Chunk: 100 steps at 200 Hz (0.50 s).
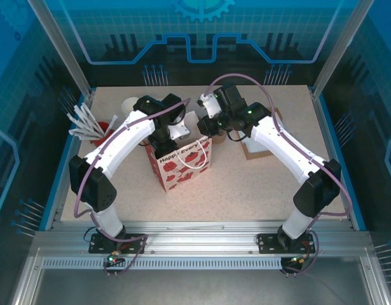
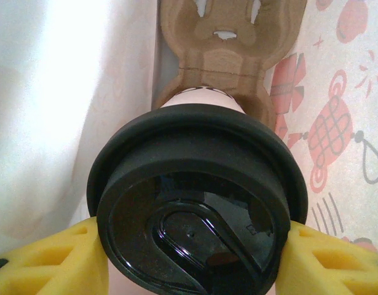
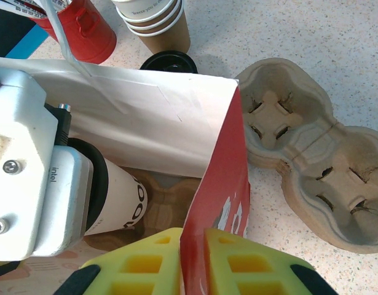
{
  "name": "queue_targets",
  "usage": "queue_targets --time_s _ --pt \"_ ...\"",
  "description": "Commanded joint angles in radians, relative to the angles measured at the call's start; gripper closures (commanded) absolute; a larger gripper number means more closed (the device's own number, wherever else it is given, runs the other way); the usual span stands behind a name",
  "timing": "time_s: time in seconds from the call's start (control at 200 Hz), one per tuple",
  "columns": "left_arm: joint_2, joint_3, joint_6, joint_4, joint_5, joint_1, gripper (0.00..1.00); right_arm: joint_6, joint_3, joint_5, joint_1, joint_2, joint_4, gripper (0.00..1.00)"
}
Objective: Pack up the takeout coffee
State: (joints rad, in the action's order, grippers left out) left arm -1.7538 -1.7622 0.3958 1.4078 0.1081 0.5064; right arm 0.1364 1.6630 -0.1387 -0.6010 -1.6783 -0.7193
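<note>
A speckled beige tabletop (image 1: 259, 190) sits inside brightly lit blue walls (image 1: 201, 38) printed with circuit patterns, framed by silver metal posts (image 1: 58, 44).

The white left arm (image 1: 122, 143) arcs up from its base and bends inward, wrist turned down. Its yellow-fingered left gripper (image 2: 195, 264) clamps the small pale paper cup with a black plastic lid (image 2: 198, 203) from both sides. The white right arm (image 1: 281, 143) mirrors it, and its right gripper (image 3: 193, 261) pinches the wall of the red-and-white paper bag (image 3: 216, 184).
</note>
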Motion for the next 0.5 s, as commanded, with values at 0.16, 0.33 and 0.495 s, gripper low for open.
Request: queue_targets --time_s 0.16,0.33,0.495 --pt "0.024 0.006 0.014 0.009 -0.005 -0.013 0.54 -0.011 0.001 -0.018 0.006 -0.001 -0.013 0.82" --pt "0.013 0.001 0.017 0.002 -0.008 -0.016 0.55 -0.011 0.003 -0.016 0.006 -0.006 -0.018 0.82" --pt "0.005 -0.007 0.014 0.005 -0.011 -0.020 0.55 -0.008 0.007 -0.017 0.007 -0.010 -0.017 0.82"
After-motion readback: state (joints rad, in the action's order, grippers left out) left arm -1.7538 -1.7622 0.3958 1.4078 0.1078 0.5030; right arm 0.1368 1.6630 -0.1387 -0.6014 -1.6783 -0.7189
